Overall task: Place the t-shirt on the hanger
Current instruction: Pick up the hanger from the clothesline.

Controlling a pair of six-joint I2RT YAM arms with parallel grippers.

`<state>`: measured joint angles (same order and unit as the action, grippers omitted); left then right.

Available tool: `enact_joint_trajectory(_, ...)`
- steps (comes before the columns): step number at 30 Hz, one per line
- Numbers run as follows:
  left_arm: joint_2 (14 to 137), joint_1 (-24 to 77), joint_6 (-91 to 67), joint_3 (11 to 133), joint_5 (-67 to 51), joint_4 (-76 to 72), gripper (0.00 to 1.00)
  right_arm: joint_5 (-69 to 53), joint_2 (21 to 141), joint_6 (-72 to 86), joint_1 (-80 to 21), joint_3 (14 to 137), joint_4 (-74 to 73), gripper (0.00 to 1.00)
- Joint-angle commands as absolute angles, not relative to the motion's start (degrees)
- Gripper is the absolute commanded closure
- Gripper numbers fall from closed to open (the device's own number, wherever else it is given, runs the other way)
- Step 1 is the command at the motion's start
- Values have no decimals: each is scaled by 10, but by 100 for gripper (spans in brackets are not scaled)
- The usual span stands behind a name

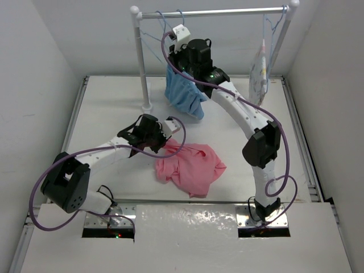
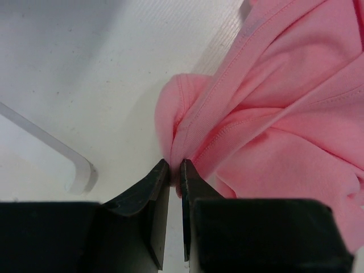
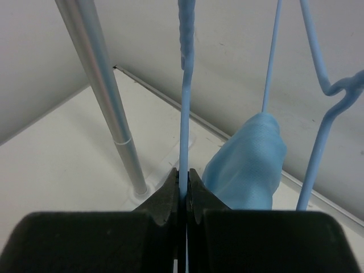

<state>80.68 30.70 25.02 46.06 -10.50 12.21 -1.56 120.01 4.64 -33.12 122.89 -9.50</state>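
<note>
Black fingers of the left end effector (image 2: 175,166) fill the bottom of the left wrist view, straddling a bunched fold at the edge of the t-shirt (image 1: 190,168).
- Shirt: crumpled heap on the tabletop (image 1: 114,108), toward 6 o'clock from its centre. The left fingers sit at the heap's 9–10 o'clock edge. No neck opening or hem shows clearly.
- Hanger (image 3: 185,102): up at the rail (image 1: 227,11), 12 o'clock side. Right end effector (image 3: 183,175) is grasping its thin wire, jaws nearly touching. A second hanger (image 3: 318,131) hangs just beside at 3 o'clock in the right wrist view, with the light-blue garment (image 1: 185,94) below. White patterned garment (image 1: 259,71) hangs well apart, toward 2 o'clock.

Risks, as judged:
- The bite on the shirt would be small and on layered cloth; a lift may shed it or raise a wad with the opening closed.
- Round wire can swivel in the jaws, so the hanger may tilt on the way down.
- Pulling away could snag the neighbouring hanger or drag the blue cloth off the rail.
</note>
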Motion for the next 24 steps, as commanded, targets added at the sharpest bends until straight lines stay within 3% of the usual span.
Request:
enact_joint_trajectory(1, 786, 301, 250, 460, -117, 106, 89, -17, 1148, 42, -331, 1216, -79, 100)
enact_joint_trajectory(11, 780, 302, 255, 462, -116, 110, 89, 15, 1061, 47, -333, 1138, -35, 100)
enact_joint_trajectory(16, 780, 301, 259, 462, -116, 112, 88, 17, 1038, 33, -332, 1129, -81, 100)
enact_joint_trajectory(19, 777, 302, 265, 465, -116, 115, 83, -8, 995, 28, -332, 1051, -98, 100)
enact_joint_trajectory(24, 772, 301, 296, 475, -151, 138, 66, -55, 884, 21, -332, 922, -98, 100)
